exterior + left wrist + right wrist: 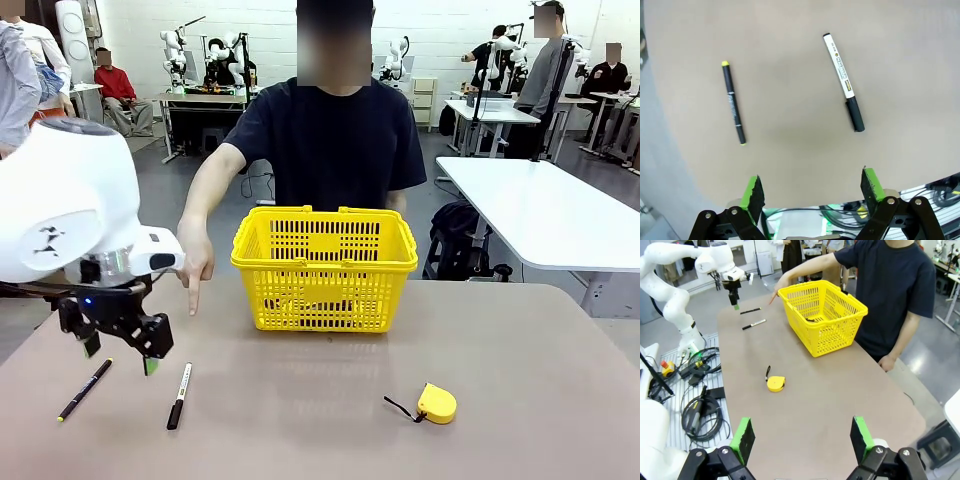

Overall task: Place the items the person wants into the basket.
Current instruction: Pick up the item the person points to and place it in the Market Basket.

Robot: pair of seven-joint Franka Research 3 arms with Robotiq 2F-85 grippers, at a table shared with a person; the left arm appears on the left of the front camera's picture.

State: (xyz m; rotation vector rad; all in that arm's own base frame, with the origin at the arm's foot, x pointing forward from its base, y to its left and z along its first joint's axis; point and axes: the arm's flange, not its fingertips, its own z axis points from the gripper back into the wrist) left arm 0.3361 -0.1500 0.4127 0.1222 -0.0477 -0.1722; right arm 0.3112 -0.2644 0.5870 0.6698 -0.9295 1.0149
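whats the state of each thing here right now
left gripper, jaws open, empty, above the table
right gripper, jaws open, empty
marker, capped, lying flat on the table
pen, lying flat on table
tape measure, resting on table
basket, upright, handles down, dark things inside
person's hand, index finger pointing down

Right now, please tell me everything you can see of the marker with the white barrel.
The marker has a white barrel with dark print and a black cap with a clip. It looks plastic, is capped, and lies flat on the brown table, cap towards the robot, touching nothing else, beside the thin black pen.
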